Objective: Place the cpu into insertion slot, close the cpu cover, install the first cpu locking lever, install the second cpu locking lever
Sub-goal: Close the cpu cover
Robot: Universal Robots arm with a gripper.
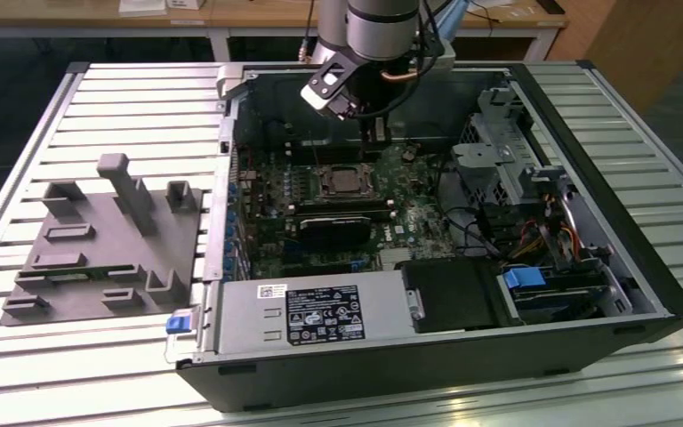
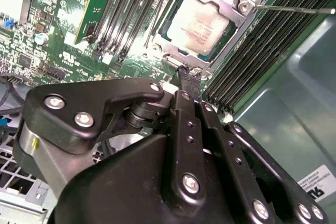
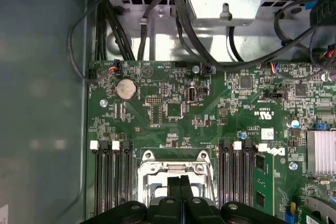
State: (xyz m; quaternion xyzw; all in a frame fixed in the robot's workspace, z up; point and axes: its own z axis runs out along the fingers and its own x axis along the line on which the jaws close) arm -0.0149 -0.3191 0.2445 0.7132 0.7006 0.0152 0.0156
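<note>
Slatted metal table (image 1: 104, 89) filled the exterior view, with a wooden desk (image 1: 259, 13) behind it at 12 o'clock. On the table lay an open computer case (image 1: 626, 222). A grey moulded fixture (image 1: 92, 240) sat beside it at 9 o'clock. Inside the case, a labelled power supply (image 1: 306, 311) lay along the 6 o'clock edge, and the green motherboard (image 1: 270, 231) lay beyond it.

The robot arm (image 1: 372, 27) came down from 12 o'clock into the case. Its gripper (image 1: 377, 135) hung just on the 1 o'clock side of the insertion slot (image 1: 344, 181), which sat near the middle of the board. A dark rounded block (image 1: 335, 227) lay just on the slot's 6 o'clock side.

In both wrist views the gripper (image 2: 186, 77) (image 3: 180, 182) had its two black fingers (image 2: 202, 124) pressed flat together, with nothing pinched between them. Their tips were close over the edge of the socket.

In the second wrist view the cpu (image 2: 202, 24) sat inside the slot with its dull silver top facing up. The cpu cover (image 2: 231, 1) lay down around it, and the chip showed through the cover's square window. A thin silvery lever rod (image 2: 294, 9) stuck out from one corner of the socket, across the long black memory slots (image 2: 252, 51). Whether that rod was latched could not be told.
</note>
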